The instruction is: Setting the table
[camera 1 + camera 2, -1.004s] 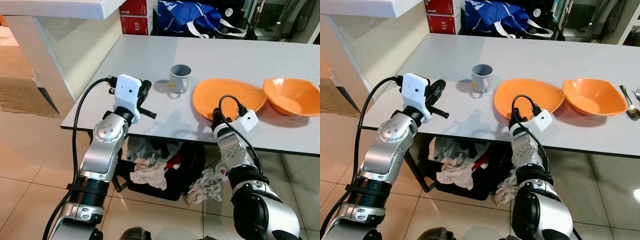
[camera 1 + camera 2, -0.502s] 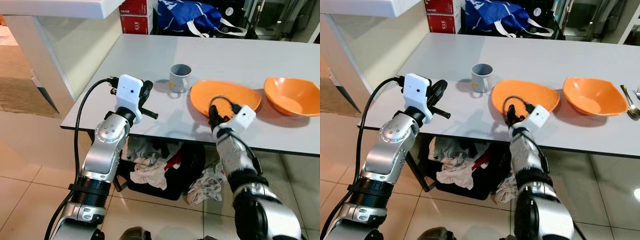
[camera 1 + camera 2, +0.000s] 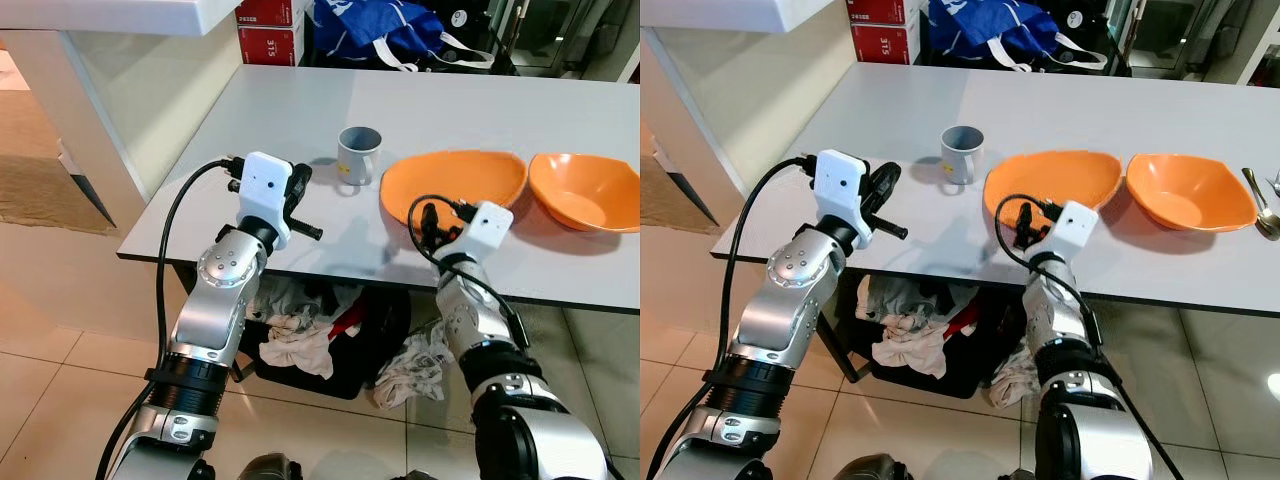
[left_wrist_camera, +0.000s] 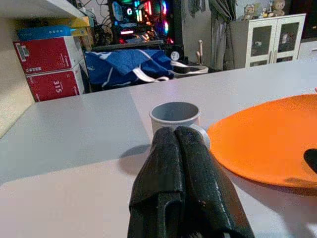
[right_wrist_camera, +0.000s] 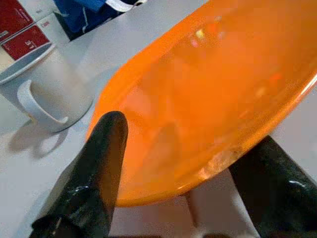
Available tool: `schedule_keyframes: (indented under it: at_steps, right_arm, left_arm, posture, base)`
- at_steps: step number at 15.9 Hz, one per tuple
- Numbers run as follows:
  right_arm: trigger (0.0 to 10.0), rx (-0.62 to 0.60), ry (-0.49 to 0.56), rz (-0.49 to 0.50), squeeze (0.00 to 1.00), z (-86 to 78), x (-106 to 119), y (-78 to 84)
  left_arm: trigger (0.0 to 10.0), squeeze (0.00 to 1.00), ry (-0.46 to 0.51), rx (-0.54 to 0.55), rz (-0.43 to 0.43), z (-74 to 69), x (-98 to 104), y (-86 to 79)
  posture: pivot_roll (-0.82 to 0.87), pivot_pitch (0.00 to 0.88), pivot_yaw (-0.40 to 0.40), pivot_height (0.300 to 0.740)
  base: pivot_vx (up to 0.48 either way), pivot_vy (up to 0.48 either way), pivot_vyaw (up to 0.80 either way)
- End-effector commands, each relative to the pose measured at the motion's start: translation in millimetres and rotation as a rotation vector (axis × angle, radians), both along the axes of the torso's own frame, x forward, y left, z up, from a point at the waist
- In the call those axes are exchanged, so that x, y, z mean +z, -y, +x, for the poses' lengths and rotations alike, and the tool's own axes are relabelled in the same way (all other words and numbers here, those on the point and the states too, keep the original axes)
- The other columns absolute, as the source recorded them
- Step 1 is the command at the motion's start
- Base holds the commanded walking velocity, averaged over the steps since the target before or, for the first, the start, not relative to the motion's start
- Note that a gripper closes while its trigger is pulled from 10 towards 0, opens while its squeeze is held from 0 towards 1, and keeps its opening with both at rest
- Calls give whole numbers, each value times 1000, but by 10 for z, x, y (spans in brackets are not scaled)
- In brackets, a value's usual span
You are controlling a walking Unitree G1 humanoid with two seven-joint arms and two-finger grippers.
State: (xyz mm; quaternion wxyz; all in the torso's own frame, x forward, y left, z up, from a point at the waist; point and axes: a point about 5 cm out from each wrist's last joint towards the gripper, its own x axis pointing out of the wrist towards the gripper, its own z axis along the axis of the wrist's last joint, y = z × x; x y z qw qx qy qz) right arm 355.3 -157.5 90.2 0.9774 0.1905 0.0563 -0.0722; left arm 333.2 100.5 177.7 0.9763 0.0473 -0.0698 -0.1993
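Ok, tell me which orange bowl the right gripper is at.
The left bowl, next to the mug. The right gripper has its jaws open around its near rim; the other bowl sits untouched farther right.

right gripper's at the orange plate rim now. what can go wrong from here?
1. The right gripper straddles the near rim of the shallow orange plate with its fingers open; the rim looks thin and glossy, so the plate could slip.
2. The grey mug stands close beside the plate; dragging it sideways may knock it.
3. The orange bowl sits beside the plate's right edge and could get pushed.
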Motion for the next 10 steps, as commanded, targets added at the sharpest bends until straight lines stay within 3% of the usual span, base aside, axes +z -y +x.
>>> schedule_keyframes:
  at_steps: [1, 10]
  right_arm:
    - [10000, -12, 20, 8, 1000, 14, 42, 13]
    - [10000, 31, 40, -39, 1000, 18, 69, -62]
  left_arm:
    - [10000, 0, 8, 1, 7, 8, 18, 2]
    - [10000, 0, 4, -4, 15, -3, 5, -15]
  posture:
    - [103, 0, 25, 722]
    - [105, 0, 23, 722]
  base:
    - [0, 0, 0]
    - [0, 0, 0]
